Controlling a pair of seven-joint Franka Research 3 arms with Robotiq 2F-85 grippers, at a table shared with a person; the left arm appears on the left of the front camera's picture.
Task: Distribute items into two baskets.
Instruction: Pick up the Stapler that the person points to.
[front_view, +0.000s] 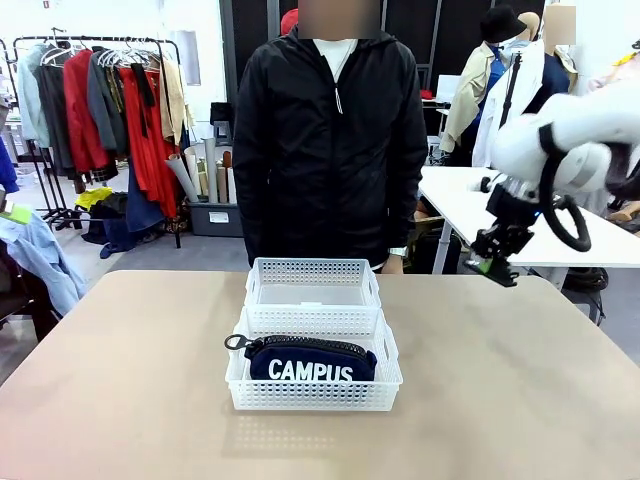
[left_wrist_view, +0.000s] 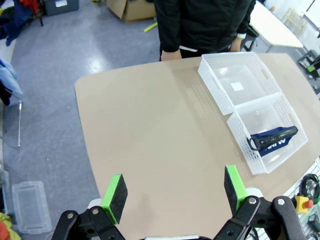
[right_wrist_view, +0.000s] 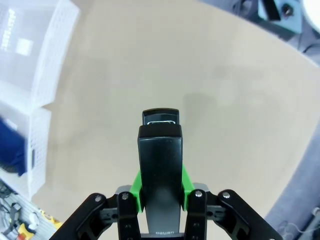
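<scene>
The right pincer (right_wrist_view: 160, 187) grips the stapler (right_wrist_view: 160, 165) above the table (front_view: 520, 380), at 3 o'clock of the baskets. The pouch (front_view: 310, 362) lies in the near basket (front_view: 385, 370); the far basket (front_view: 312, 270) touches it. The left pincer (left_wrist_view: 175, 192) gapes wide.

1. "CAMPUS" in white capital letters stands on the side of the navy pouch (front_view: 311, 362) that faces the front camera; the pouch lies in the nearer white basket (front_view: 313, 392).
2. In the left wrist view the same pouch (left_wrist_view: 273, 138) shows white lettering, too small and tilted to read.
3. A white label lies in the farther basket (front_view: 313, 270); its print cannot be read.
4. The black stapler (right_wrist_view: 160, 170) in the right tool (right_wrist_view: 161, 187) carries faint embossed lettering near its base, not legible.
</scene>
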